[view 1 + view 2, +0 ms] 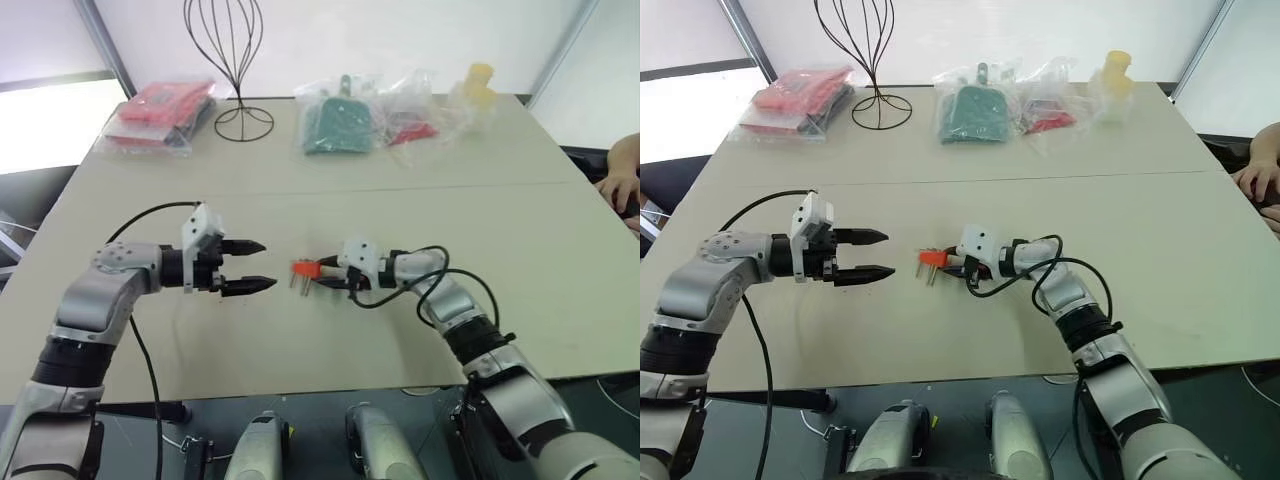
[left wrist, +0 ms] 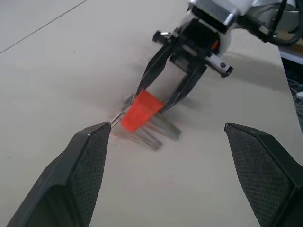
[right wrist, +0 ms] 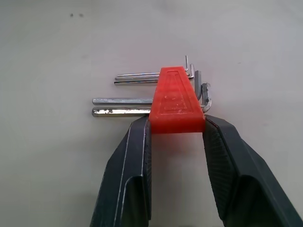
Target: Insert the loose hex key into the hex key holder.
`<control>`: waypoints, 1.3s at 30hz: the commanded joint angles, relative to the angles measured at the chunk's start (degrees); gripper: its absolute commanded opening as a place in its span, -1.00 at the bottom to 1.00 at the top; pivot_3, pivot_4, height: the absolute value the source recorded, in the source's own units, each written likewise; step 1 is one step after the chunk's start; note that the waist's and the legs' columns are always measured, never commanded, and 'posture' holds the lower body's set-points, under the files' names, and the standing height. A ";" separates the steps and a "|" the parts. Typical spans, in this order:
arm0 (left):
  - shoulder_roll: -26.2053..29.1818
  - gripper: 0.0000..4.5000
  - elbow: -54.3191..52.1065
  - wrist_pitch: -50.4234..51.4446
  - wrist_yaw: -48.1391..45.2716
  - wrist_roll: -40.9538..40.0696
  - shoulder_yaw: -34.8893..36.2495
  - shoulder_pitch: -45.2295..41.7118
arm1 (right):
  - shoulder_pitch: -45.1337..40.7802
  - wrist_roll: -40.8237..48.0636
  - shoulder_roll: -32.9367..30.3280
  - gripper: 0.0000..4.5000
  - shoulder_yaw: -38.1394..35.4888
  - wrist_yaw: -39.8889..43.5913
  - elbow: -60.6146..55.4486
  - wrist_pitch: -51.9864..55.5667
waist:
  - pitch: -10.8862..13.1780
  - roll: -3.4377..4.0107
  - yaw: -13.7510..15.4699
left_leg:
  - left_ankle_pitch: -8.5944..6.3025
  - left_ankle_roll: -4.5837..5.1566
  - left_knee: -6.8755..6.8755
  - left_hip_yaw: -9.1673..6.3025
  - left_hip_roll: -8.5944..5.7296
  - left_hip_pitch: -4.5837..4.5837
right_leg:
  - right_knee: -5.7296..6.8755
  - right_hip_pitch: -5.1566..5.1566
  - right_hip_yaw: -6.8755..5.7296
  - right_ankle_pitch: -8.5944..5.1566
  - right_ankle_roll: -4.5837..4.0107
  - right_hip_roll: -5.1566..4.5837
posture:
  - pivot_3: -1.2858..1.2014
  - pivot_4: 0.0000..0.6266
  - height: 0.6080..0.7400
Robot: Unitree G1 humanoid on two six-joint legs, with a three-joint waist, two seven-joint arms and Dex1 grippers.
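Note:
The hex key holder [image 3: 176,101] is an orange-red wedge with several thin metal keys through it, lying flat mid-table [image 1: 305,268]. My right gripper [image 3: 176,124] comes at it from the right, its two black fingertips pressed against both sides of the wedge's wide end. From the left wrist the same grip shows around the holder [image 2: 140,111]. My left gripper [image 1: 262,266] hovers a short way to the holder's left, pointing at it, jaws wide open and empty, its fingers [image 2: 90,161] apart from the block. The loose hex key is out of view.
Along the table's far edge stand a black wire stand [image 1: 230,70], a bag of red items [image 1: 155,115], a bagged green item [image 1: 335,125] and a yellow object [image 1: 478,85]. A person's hand [image 1: 620,180] rests at the right edge.

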 commanded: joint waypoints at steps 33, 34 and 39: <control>-20.66 0.41 47.47 -9.02 -14.56 3.88 1.57 -38.51 | -11.70 -18.14 -13.56 -0.57 -3.59 -21.00 -10.11 -29.01 | 0.03 -0.04 -0.42 | 0.00 0.01 0.08 -0.01 -0.06 -0.03 | 0.12 -0.03 0.01 0.00 0.02 0.03 | 0.03 -0.52 1.00; -20.77 0.17 47.65 -9.18 -14.67 3.99 1.59 -38.56 | -11.58 -18.09 -13.59 -0.57 -3.61 -21.02 -10.35 -28.85 | 0.03 -0.04 -0.41 | 0.00 0.01 0.08 -0.02 -0.06 -0.03 | 0.13 -0.03 0.01 0.00 0.02 0.03 | 0.03 -0.52 1.00; -21.06 -0.96 48.52 -9.57 -14.86 4.24 2.23 -38.96 | -11.12 -18.15 -13.67 -0.57 -3.41 -20.89 -11.31 -28.30 | 0.03 -0.04 -0.39 | 0.00 0.01 0.09 -0.02 -0.06 -0.03 | 0.14 -0.03 0.01 0.00 0.02 0.03 | 0.03 -0.52 1.00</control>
